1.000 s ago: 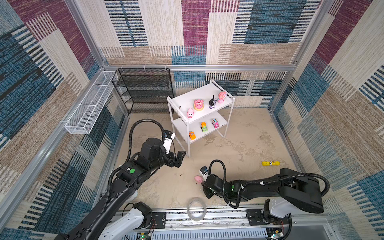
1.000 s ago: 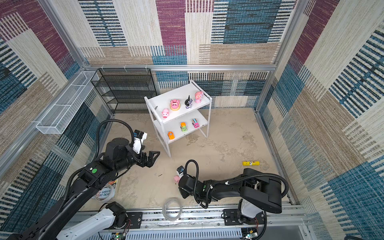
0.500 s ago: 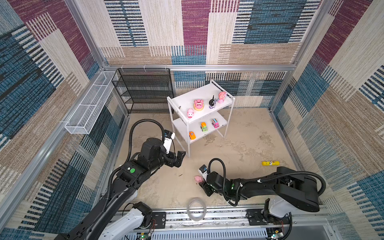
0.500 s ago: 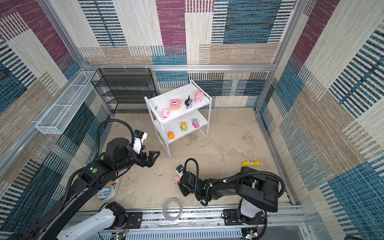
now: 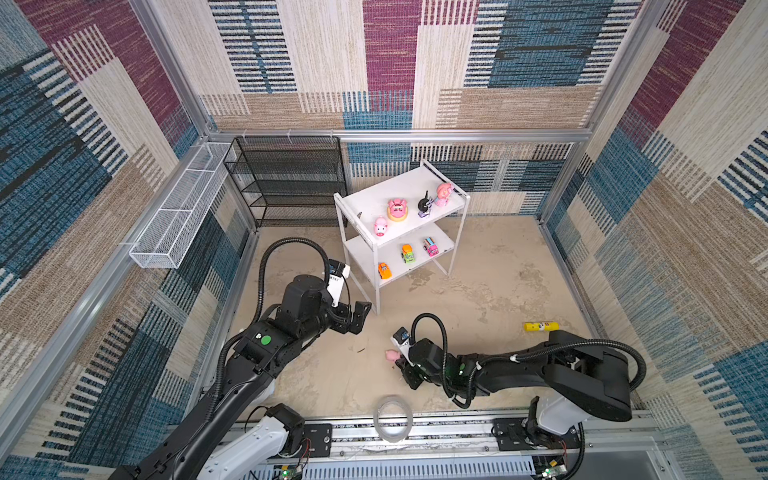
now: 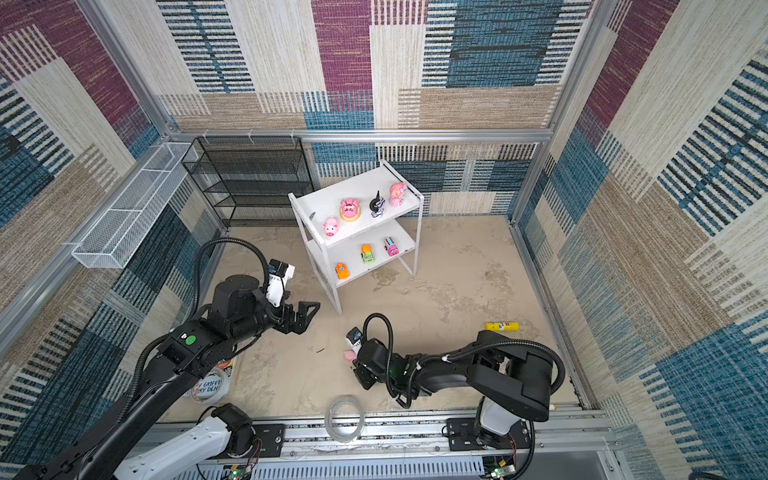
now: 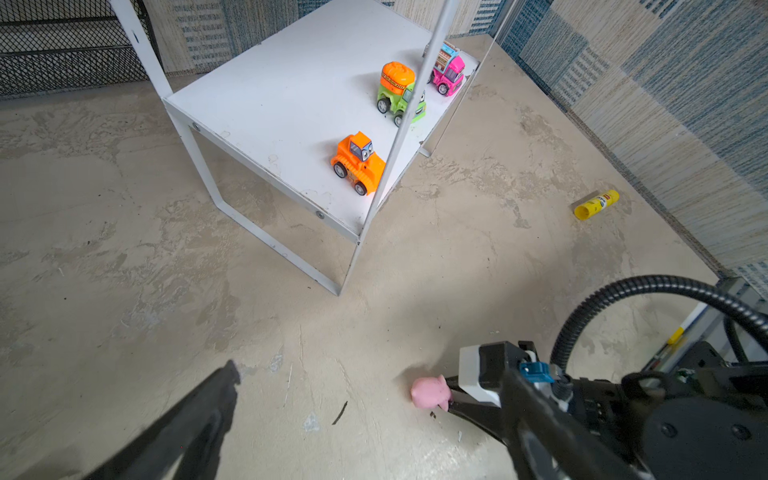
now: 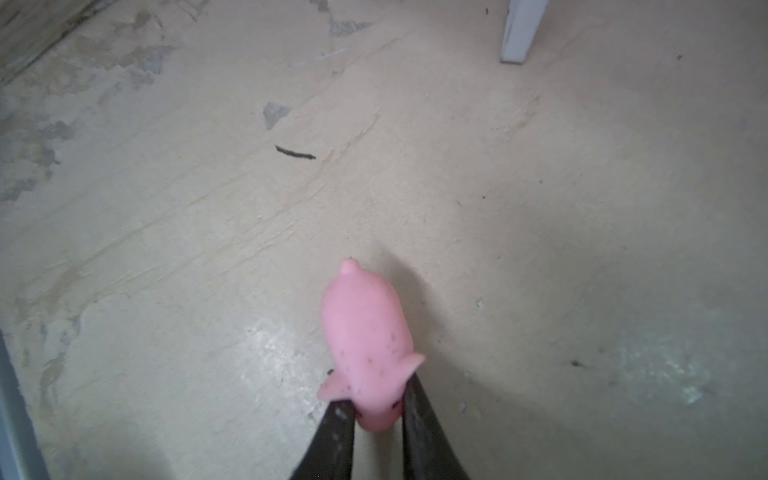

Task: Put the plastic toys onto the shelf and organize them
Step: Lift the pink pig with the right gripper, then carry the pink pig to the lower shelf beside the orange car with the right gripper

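1. The right end effector (image 8: 375,409) was pinching a small pink plastic pig (image 8: 365,332) by its head end. One black finger (image 8: 338,432) pressed on each side just below the ears, and the pig's rear pointed away from the arm.
2. In both top views the pig (image 5: 390,355) (image 6: 349,355) sat low at the beige tabletop (image 5: 478,270), at about 6 o'clock from the shelf's nearest leg. Whether it touched the surface could not be told.
3. The left end effector (image 5: 360,318) hung with its jaws spread wide and empty. It was at about 11 o'clock from the pig, just beside that same shelf leg.
4. The white two-tier shelf of flat boards and thin metal legs (image 5: 386,189) stood at 12 o'clock on the tabletop, near the back wall.
5. On its upper board four toys stood apart in a line running from 8 o'clock to 2 o'clock: a pink pig figure (image 5: 380,227), a pink pig on a yellow round base (image 5: 397,209), a black-and-white figure (image 5: 424,204) and a pink bear figure (image 5: 444,194).
6. On the lower board, along the same diagonal, sat an orange toy car (image 5: 384,270), a green-and-orange toy car (image 5: 408,253) and a pink multicoloured toy car (image 5: 431,247).
7. A yellow plastic tube (image 5: 540,327) lay on its side at 3 o'clock from the held pig, well apart from it.
8. A black mesh rack (image 5: 291,178) stood at 10 o'clock from the shelf, and a long white wire basket (image 5: 178,208) hung at 9 o'clock from the rack.
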You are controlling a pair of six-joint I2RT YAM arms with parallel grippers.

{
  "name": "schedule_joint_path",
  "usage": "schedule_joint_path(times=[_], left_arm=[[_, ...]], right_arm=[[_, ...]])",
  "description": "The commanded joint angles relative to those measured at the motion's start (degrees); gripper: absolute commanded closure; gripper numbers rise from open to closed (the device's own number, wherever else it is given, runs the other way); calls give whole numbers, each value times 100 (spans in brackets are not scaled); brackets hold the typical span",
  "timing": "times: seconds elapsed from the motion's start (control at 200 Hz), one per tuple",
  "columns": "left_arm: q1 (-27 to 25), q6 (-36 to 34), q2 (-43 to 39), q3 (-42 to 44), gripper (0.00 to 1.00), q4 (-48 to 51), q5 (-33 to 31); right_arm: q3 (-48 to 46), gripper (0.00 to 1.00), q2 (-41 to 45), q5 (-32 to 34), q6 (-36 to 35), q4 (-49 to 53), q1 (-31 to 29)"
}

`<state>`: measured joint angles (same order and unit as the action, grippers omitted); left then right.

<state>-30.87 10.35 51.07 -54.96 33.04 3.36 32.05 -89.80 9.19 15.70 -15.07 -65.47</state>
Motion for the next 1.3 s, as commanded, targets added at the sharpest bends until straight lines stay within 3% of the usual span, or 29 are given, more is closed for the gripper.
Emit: schedule_joint_path(times=[0.0,0.311,0.541,0.776,1.297], left_arm=[[10,-92,1,-7,1,-98,69],[36,-103,-31,-15,1,-89,74],[68,-103,-39,-15,1,-98,117],[88,-108,-80,3,1,-101,126],[152,-78,-101,21,1,-117,243]], right_arm=[[77,80,265,172,-145,120,88],[793,82,1033,489,-227,1005,1048],[2018,82,864,737,-349,1711,1698],[2898,82,351,1005,-280,2104,1828],[3580,80,-323,1166,-98,2049,1846]])
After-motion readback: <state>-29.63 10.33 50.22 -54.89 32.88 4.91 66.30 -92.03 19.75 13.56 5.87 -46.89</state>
